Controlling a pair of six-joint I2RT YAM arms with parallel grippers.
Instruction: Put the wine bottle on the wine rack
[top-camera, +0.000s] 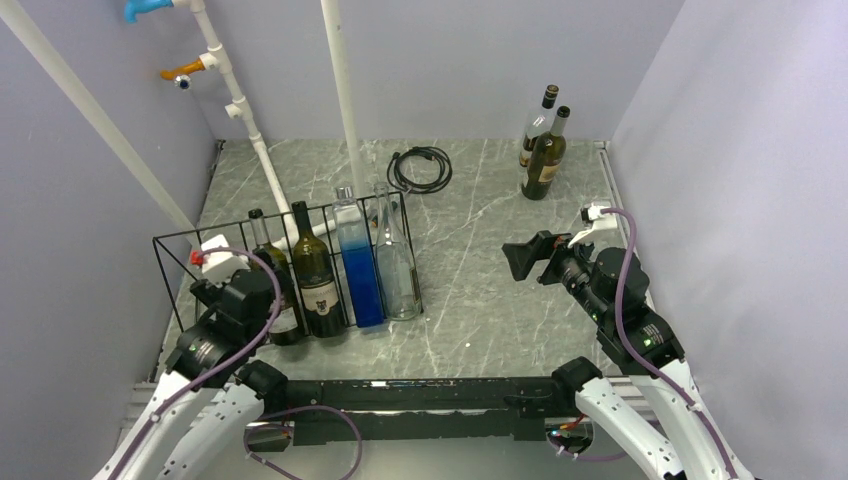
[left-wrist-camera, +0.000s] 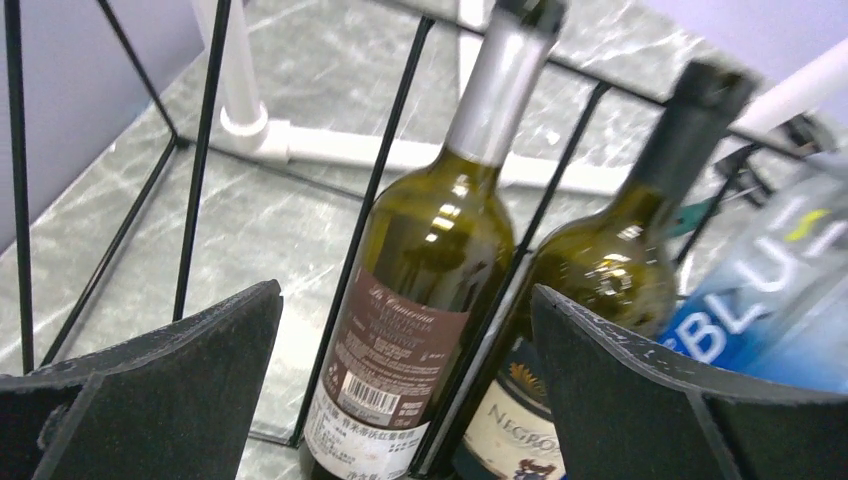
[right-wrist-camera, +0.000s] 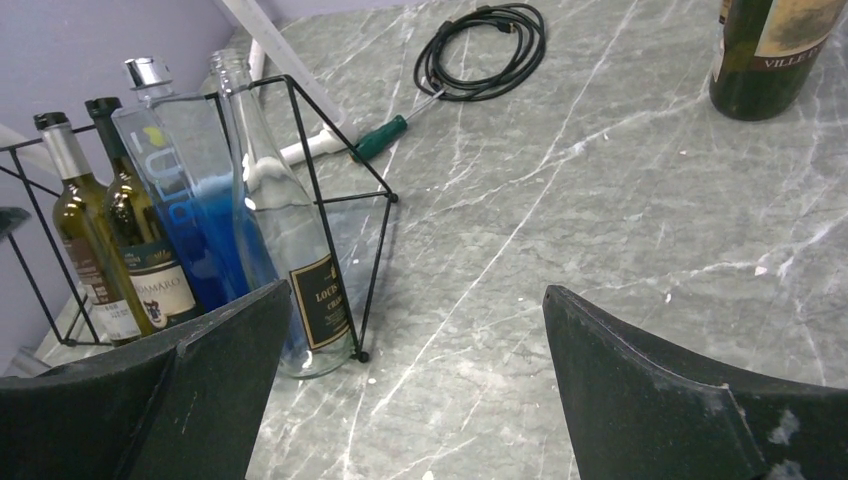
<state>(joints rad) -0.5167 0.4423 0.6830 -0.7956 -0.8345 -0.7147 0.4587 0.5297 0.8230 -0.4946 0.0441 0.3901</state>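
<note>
At the right claw (top-camera: 522, 262): spread wide, grips nothing, hangs over the marbled surface (top-camera: 470, 250) right of centre. Seen from its own wrist, the same: both dark pads far apart, only surface between them.

Outward and away from that claw, toward the far right corner: 2 dark bottles standing close together. Nearer of them, the green wine bottle (top-camera: 545, 158) with a pale label; right behind it, the second wine bottle (top-camera: 538, 120). Well apart from the claw, with nothing standing between. Long axis upright on both, so likely calls for a level approach from the side, closing around the body or neck. Shows in the right wrist view only as a lower body at the top right edge (right-wrist-camera: 765, 50), ahead and to the claw's right, so probably needs a turn that way first.

Left across the surface: the wine rack (top-camera: 170, 262), a low black wire frame. Holds 4 upright bottles toward its right end: 2 dark green ones, a blue bottle (top-camera: 358, 270) and a clear bottle (top-camera: 395, 265). Toward its left end, wire cells with no bottle in them.

At the left claw (left-wrist-camera: 405, 380): also wide open and holding nothing, just before the rack's wires, facing a silver-capped bottle (left-wrist-camera: 430, 260).

Judged from this: far nearer the 2 free bottles on the right arm's side; for the left arm, the rack and the whole surface in between.
</note>
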